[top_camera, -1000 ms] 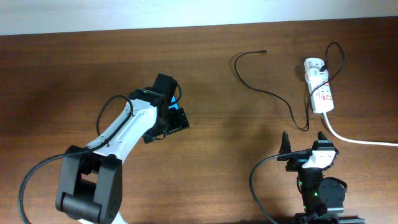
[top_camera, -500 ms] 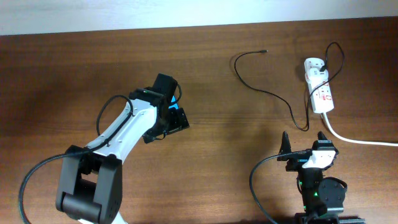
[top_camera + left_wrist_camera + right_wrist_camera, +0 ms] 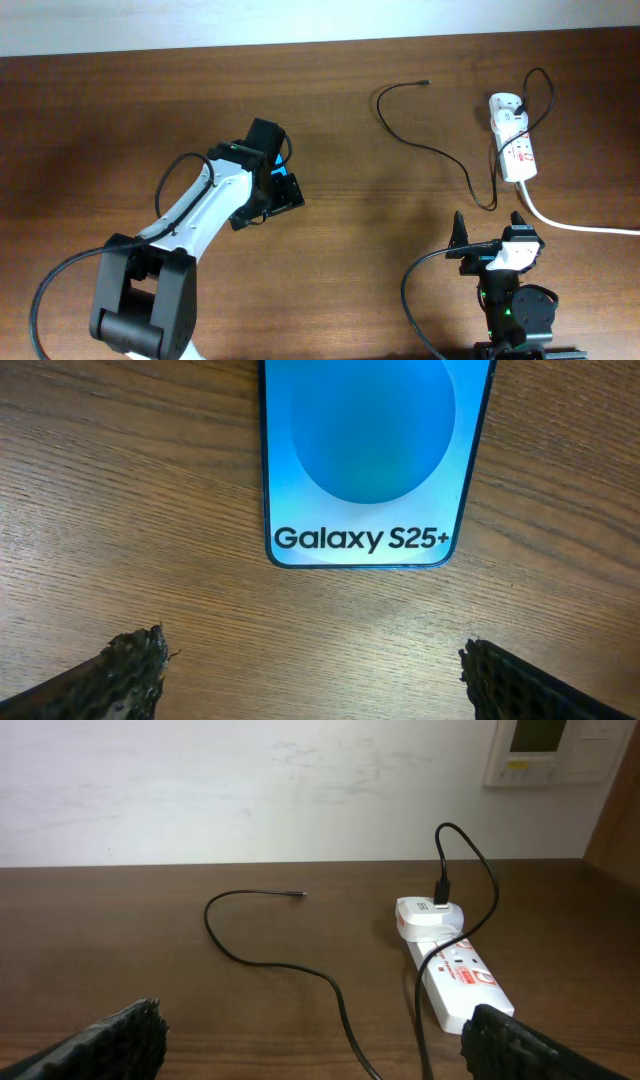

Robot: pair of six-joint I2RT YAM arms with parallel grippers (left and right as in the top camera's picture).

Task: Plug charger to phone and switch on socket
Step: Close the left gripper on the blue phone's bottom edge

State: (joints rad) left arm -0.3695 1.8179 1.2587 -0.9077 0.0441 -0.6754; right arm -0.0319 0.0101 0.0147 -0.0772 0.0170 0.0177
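Note:
The phone (image 3: 365, 455) lies flat on the wooden table, blue screen up with "Galaxy S25+" text. In the overhead view it (image 3: 287, 190) is mostly hidden under my left arm. My left gripper (image 3: 315, 665) hovers just short of the phone's near end, open and empty. The black charger cable (image 3: 432, 150) curves from its free plug tip (image 3: 426, 82) to the white socket strip (image 3: 515, 148). The cable (image 3: 290, 965) and the socket (image 3: 455, 970) also show in the right wrist view. My right gripper (image 3: 492, 238) is raised at the front right, open and empty.
A thick white cord (image 3: 585, 226) runs from the socket off the right edge. A white adapter (image 3: 428, 915) sits plugged into the strip's far end. A pale wall borders the table's far edge.

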